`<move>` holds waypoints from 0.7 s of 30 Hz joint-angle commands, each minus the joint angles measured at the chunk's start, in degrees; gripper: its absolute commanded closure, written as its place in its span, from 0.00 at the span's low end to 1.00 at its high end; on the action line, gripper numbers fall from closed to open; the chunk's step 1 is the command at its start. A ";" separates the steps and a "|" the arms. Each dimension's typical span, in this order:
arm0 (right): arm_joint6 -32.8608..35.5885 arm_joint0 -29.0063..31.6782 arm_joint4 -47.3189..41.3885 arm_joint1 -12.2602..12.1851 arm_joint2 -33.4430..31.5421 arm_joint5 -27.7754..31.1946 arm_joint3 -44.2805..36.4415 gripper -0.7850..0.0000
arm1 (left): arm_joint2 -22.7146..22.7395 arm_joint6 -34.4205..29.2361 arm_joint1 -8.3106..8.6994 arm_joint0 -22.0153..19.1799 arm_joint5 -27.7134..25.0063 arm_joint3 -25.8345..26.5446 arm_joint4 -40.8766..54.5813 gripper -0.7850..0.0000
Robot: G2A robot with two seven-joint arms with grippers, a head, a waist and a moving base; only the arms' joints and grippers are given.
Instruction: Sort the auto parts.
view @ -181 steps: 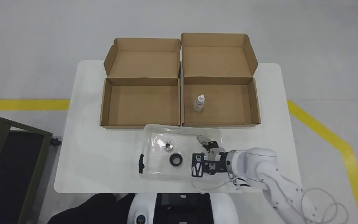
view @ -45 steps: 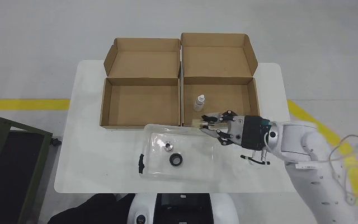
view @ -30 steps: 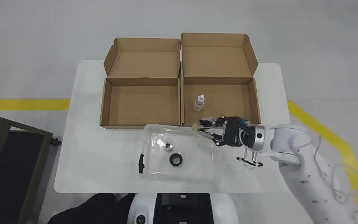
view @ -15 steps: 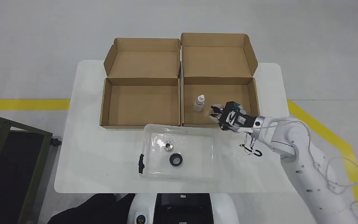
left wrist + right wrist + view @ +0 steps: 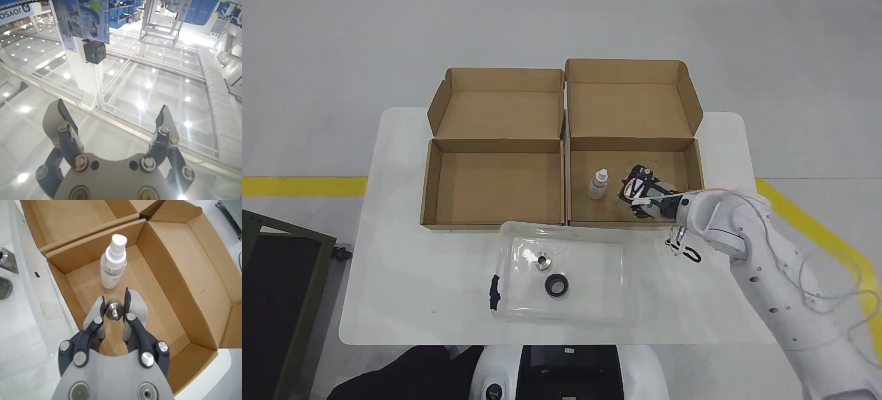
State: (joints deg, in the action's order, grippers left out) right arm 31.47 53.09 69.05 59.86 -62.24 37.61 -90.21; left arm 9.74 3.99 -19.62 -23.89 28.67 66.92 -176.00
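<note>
One metal part (image 5: 114, 312) inside the right gripper (image 5: 114, 294)

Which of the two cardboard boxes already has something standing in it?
The box on the robot's right: a small spray bottle stands upright inside it. The box on the left shows only bare cardboard inside.

The right arm is stretched forward, its claw (image 5: 114, 303) tilted down and clamped on a metal part (image 5: 112, 312). The left claw (image 5: 111, 113) points upward, jaws wide apart.

Top overhead, left seemingly ceilingward, right near box (image 5: 189, 272)
</note>
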 commanded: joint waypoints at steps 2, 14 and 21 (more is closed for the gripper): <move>1.00 -1.64 -0.06 0.39 1.27 -0.26 1.89 1.00 | 0.00 0.00 0.00 0.00 0.00 0.00 0.00 0.00; 3.44 -5.91 1.34 1.70 5.30 -1.23 7.28 1.00 | 0.00 0.00 0.00 0.00 0.00 0.00 0.00 0.00; 3.34 -7.48 1.80 2.30 6.85 -0.90 9.57 0.85 | 0.00 0.00 0.00 0.00 0.00 0.00 0.00 0.00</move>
State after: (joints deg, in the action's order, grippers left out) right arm 34.84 45.81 70.81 62.09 -55.55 36.69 -80.88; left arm 9.74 3.99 -19.62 -23.89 28.67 66.92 -176.00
